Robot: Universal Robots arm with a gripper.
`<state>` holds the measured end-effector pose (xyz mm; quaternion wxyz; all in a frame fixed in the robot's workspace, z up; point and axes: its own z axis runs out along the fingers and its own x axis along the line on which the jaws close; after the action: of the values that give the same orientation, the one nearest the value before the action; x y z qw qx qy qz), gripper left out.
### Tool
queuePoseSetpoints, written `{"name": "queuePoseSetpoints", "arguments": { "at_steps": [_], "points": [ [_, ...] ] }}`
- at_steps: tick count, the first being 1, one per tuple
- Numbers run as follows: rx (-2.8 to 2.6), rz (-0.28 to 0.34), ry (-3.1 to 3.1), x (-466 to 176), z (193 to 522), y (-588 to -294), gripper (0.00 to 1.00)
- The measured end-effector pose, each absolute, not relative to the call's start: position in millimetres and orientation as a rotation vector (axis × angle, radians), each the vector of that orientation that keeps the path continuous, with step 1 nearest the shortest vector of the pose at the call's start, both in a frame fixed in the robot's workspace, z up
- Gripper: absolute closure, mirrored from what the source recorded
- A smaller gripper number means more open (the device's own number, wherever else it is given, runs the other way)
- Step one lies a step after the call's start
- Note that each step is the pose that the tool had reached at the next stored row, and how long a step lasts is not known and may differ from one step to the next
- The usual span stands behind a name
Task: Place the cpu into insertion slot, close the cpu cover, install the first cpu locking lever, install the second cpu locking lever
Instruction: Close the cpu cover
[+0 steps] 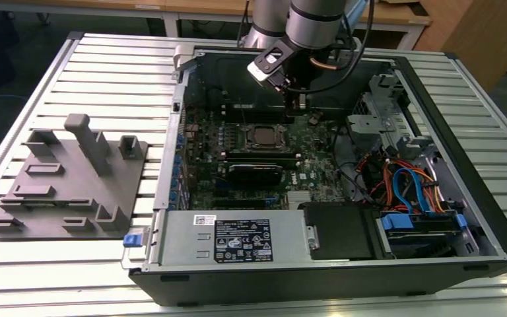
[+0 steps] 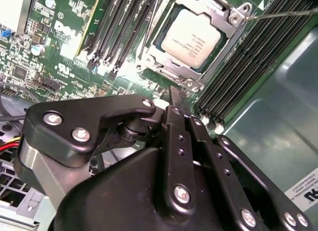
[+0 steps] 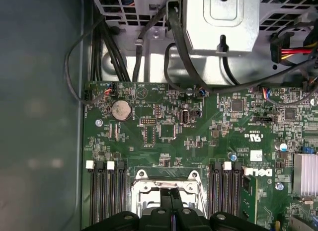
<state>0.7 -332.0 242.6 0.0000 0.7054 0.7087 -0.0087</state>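
Although the cpu (image 2: 191, 38) sits flat in the insertion slot (image 2: 158, 46) and the cpu cover (image 2: 169, 69) lies down around it, a thin locking lever (image 2: 283, 13) looks to stand free beside the socket in the second wrist view. I therefore judge the lever steps to be the ones in hand. In the upper middle of the exterior view the tool (image 1: 296, 99) hangs inside the computer case (image 1: 324, 284), close over the green circuit board (image 1: 202, 142) and just above the socket in the frame. Its fingers (image 2: 174, 99) are pressed together with nothing between them. Latching a lever would call for that closed tip to bear on a very thin rod, press it down and steer it sideways under its catch without slipping onto the board.
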Motion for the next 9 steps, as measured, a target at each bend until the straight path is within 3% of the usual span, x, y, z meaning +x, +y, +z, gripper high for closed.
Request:
{"name": "queuePoseSetpoints", "arguments": {
  "at_steps": [9],
  "points": [
    [2.216, -0.027, 2.227, -12, 237, -332, 0.9]
  ]
}}
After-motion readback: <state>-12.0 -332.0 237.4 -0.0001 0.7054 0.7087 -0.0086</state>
